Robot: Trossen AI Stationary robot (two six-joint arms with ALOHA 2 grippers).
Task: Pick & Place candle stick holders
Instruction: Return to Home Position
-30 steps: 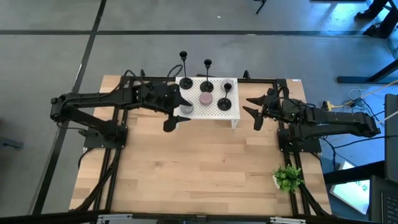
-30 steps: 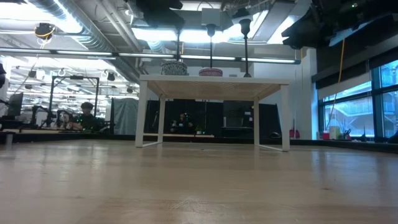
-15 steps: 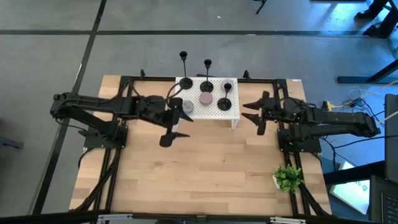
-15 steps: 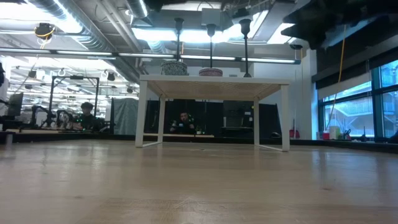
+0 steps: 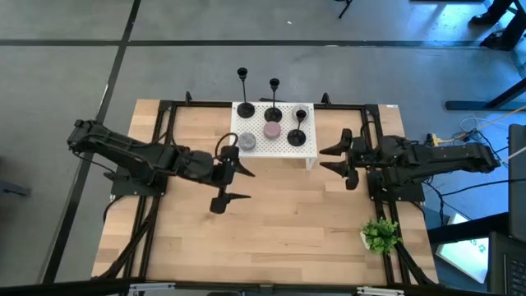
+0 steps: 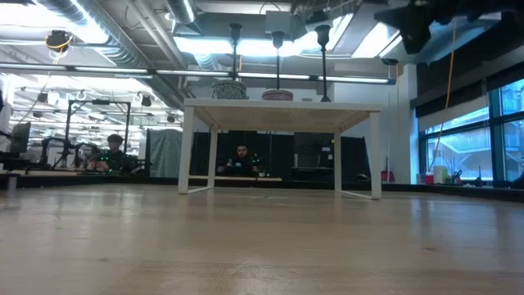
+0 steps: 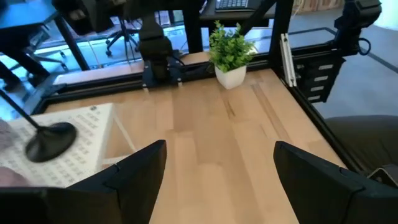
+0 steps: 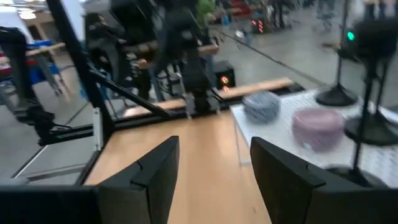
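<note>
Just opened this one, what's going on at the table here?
Nothing is being held at this moment. Three black candle stick holders stand on the white shelf at the table's far side, with a gray candle and a pink candle. The left end effector hovers open in front of the shelf, the right end effector open beside it, both empty.

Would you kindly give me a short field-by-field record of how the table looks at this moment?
shelf: white, perforated, at the far edge of the table
candle stick holders: three, black, upright on the shelf
gray candle: on the shelf, toward its left end
pink candle: on the shelf, near its middle
left gripper: open, empty, over the table in front of the shelf
right gripper: open, empty, off the shelf's right end
potted plant: by the table's right edge
</note>
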